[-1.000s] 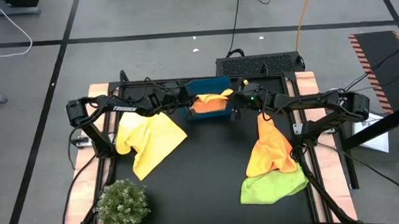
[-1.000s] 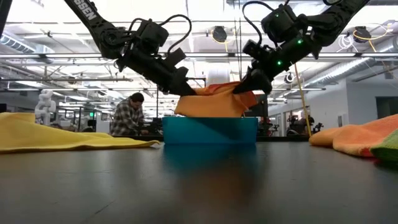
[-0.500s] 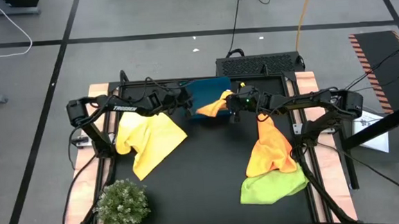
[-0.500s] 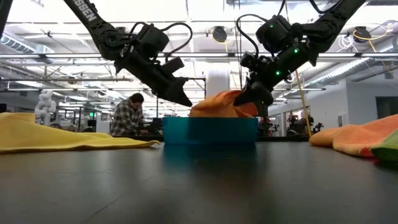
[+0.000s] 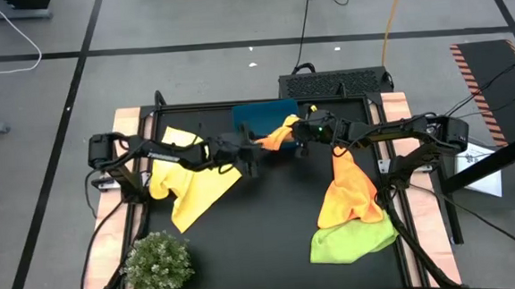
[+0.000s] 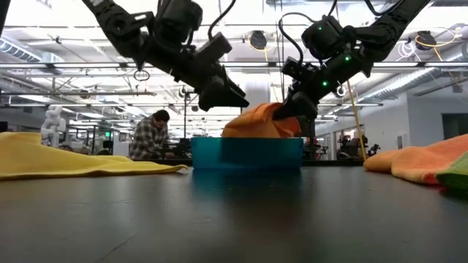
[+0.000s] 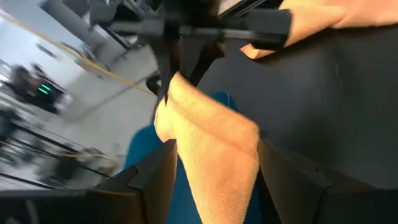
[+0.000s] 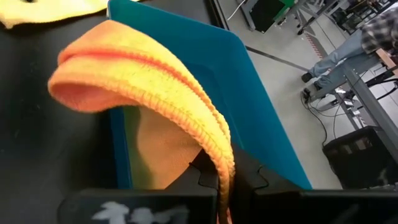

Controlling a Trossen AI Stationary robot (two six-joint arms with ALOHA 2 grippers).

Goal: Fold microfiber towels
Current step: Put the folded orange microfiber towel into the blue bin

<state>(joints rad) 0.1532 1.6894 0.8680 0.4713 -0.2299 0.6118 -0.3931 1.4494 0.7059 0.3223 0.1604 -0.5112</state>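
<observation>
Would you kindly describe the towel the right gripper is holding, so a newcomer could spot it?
Find the blue bin at the table's far edge. The orange towel drapes over its rim, pinched by the right gripper. Unlike the other towels lying flat, it hangs lifted.

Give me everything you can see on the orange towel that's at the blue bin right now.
The orange towel is a soft, thin cloth of knitted-looking microfibre with a stitched hem. It is bunched and draped, one end lying inside the blue bin at the table's far edge, the rest lifted into a hump above the rim. The right pincer is shut on its hem and holds it up. The left pincer is open, in front of the bin with the cloth between its fingers.
</observation>
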